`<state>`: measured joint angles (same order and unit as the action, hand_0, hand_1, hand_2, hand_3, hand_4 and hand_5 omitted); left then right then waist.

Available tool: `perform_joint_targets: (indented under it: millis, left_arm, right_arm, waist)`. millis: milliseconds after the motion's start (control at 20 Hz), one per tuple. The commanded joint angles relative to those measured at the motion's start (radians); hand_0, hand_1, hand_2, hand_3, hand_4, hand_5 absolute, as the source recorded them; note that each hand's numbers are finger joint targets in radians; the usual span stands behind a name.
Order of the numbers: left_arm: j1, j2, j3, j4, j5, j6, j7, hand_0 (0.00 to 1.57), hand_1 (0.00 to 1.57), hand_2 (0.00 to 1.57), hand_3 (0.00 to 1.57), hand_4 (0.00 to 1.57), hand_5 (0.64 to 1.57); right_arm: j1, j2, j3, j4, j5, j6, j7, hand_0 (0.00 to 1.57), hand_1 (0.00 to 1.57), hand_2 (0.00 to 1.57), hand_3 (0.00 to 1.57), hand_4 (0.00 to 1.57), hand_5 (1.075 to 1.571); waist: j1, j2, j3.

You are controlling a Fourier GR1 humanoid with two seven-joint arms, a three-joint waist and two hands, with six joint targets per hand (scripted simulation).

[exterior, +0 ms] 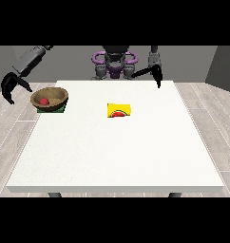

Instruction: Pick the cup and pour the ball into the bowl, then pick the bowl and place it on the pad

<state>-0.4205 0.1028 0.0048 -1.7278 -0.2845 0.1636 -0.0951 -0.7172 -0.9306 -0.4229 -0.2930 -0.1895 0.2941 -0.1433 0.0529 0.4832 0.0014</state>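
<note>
Nearest the camera, the white table [112,161] runs as a wide bare stretch from its front edge up toward the middle, with nothing standing on that half. Farther back, a little right of the table's centre line, the yellow cup [119,110] lies tipped on its side, its side, printed with a red watermelon slice, turned toward the camera; it sits well apart from everything else, with bare table on all sides. Over toward the table's left edge, the brown bowl [49,98] rests on the green pad [61,109], which shows only as a thin rim and corner beneath it. The red ball [43,101] lies inside the bowl, against its left inner wall. The bowl sits close to the table's left border and not far from the back edge.

Beyond the left border, off the table, the hand at the view's left [11,86] hangs from a raised, bent arm, its fingers spread and curved downward, holding nothing, just beside the bowl but not touching it. At the far edge, the hand at the view's right [157,75] hangs with fingers pointing down over the table's back right corner; whether they are open or closed cannot be told.
</note>
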Motion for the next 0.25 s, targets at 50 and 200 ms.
perform_joint_targets:
  millis: [50, 200]
  left_arm:
    - [0.043, -0.017, -0.019, -0.025, 0.008, -0.009, 0.019, 0.0, 0.0, 0.0, 0.0, 0.0, 1.569]
    - [0.023, -0.027, 0.01, 0.084, -0.01, 0.028, -0.003, 0.0, 0.0, 0.0, 0.0, 0.0, 1.569]
  right_arm:
    - [-0.018, -0.079, -0.01, 0.006, -0.01, 0.081, 0.054, 0.0, 0.0, 0.26, 0.21, 0.0, 1.504]
    - [-0.061, -0.115, -0.033, -0.027, -0.053, 0.177, 0.105, 0.0, 0.0, 0.19, 0.29, 0.0, 1.503]
  waist:
    - [-0.015, -0.036, 0.0]
    - [-0.056, -0.102, -0.0012]
